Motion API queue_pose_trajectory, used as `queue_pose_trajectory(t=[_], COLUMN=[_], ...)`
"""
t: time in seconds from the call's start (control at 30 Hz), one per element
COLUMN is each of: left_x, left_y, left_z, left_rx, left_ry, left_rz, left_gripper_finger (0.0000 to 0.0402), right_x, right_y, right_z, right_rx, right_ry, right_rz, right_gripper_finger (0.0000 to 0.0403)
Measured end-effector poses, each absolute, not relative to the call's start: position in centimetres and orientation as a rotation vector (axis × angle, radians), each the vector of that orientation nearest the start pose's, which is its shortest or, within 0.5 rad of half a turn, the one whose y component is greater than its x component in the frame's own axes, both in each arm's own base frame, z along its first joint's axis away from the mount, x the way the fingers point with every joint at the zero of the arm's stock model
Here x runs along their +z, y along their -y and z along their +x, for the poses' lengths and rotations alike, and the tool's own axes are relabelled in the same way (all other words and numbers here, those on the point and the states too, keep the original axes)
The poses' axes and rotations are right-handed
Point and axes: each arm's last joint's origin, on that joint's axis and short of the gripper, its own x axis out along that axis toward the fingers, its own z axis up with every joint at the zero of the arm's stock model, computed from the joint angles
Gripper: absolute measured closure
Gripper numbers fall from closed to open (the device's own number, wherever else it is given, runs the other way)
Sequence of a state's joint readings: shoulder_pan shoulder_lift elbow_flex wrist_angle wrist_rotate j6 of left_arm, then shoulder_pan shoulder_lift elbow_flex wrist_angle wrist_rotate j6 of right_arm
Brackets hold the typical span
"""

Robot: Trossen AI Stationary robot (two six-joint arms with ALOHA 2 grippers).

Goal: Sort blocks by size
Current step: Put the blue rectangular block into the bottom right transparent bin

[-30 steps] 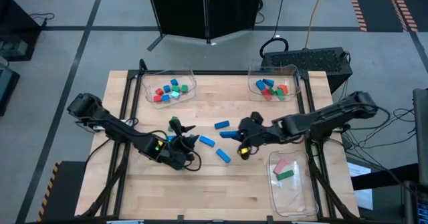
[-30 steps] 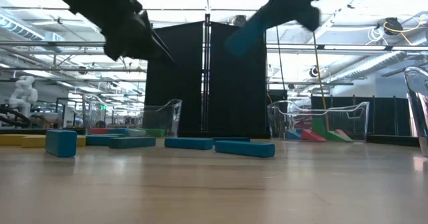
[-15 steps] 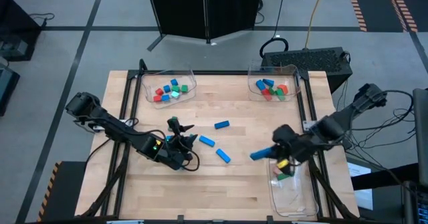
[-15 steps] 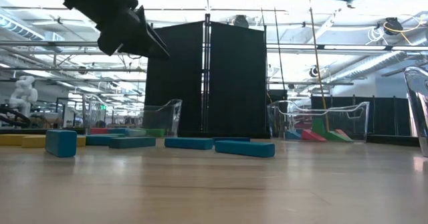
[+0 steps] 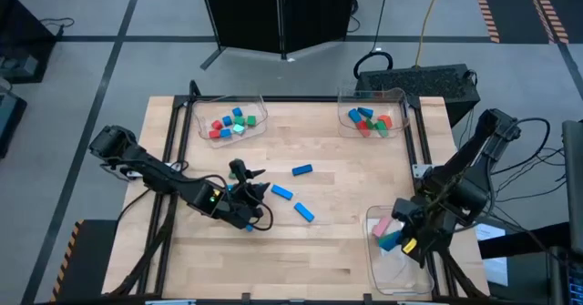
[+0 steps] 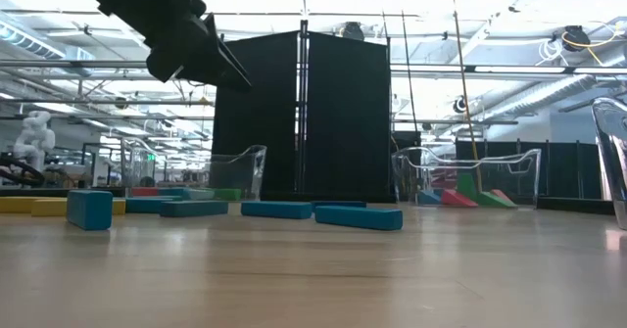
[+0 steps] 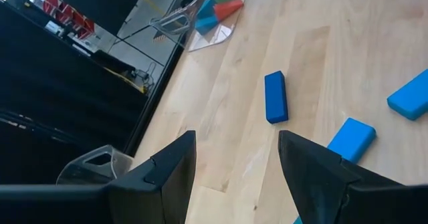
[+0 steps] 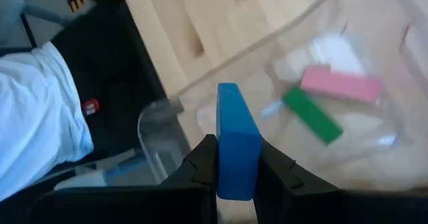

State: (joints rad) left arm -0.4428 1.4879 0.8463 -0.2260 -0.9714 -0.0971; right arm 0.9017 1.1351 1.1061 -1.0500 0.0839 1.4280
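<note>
Our left claw (image 5: 256,185) hovers with its fingers apart over the bench (image 5: 319,250), just left of three loose blue blocks (image 5: 293,193) at mid-bench. Our right claw (image 5: 394,239) is clamped on a long blue block (image 8: 235,138), held above the clear tray (image 5: 414,282) at the near right, where a pink block (image 8: 341,85) and a green block (image 8: 311,114) lie.

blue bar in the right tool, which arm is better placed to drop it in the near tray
Right. The right tool is shut on the blue bar and hangs over the near tray, where a pink bar and a green bar lie. The left tool is open, mid-table beside loose blue blocks.
</note>
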Motion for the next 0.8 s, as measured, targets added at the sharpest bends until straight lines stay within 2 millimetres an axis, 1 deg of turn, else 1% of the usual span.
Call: queue_pose_trajectory(t=[0.13, 0.23, 0.37, 0.47, 0.6, 0.8], left_x=[20.4, 20.3, 20.3, 20.3, 20.3, 20.2], left_y=[10.1, 10.1, 10.1, 10.1, 10.1, 10.1], left_z=[26.8, 26.8, 26.8, 26.8, 26.8, 26.7], left_rx=[0.513, 0.499, 0.499, 0.507, 0.511, 0.502], left_ry=[-0.643, -0.648, -0.647, -0.640, -0.630, -0.644], left_rz=[0.473, 0.467, 0.465, 0.439, 0.383, 0.367], left_gripper_finger=[0.0189, 0.0189, 0.0189, 0.0189, 0.0189, 0.0189], right_x=[30.2, 29.3, 28.1, 27.1, 26.0, 25.4], right_y=[-16.8, -17.8, -19.2, -19.7, -19.5, -18.5], right_z=[12.7, 13.2, 14.3, 15.0, 15.9, 17.4], right_rx=[-0.114, -0.125, -0.086, -0.080, -0.122, -0.114], right_ry=[-1.331, -1.400, -1.435, -1.467, -1.504, -1.513], right_rz=[0.762, 0.761, 0.726, 0.673, 0.603, 0.555], right_gripper_finger=[0.0358, 0.0358, 0.0358, 0.0358, 0.0358, 0.0358])
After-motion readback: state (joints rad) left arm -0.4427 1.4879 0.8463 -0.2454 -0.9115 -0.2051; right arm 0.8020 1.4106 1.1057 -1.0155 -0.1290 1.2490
